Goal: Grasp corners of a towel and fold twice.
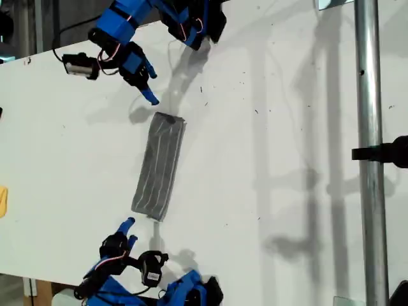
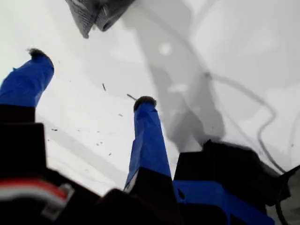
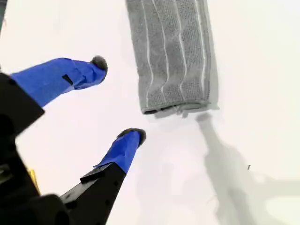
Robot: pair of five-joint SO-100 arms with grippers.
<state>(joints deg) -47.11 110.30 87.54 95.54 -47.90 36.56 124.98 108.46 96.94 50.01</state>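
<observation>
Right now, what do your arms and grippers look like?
Both arms are bright blue plastic with black motor blocks and thin looping cables. My first gripper and my second gripper each have two long blue jaws tipped with dark grey pads.

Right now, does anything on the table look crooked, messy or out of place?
Mostly tidy. The towel lies folded into a narrow strip, tilted slightly on the white table. One end looks a bit bunched, with layers splaying rather than flush. A small yellow object sits alone at the exterior view's left edge. Both grippers are open and clear of the towel.
</observation>
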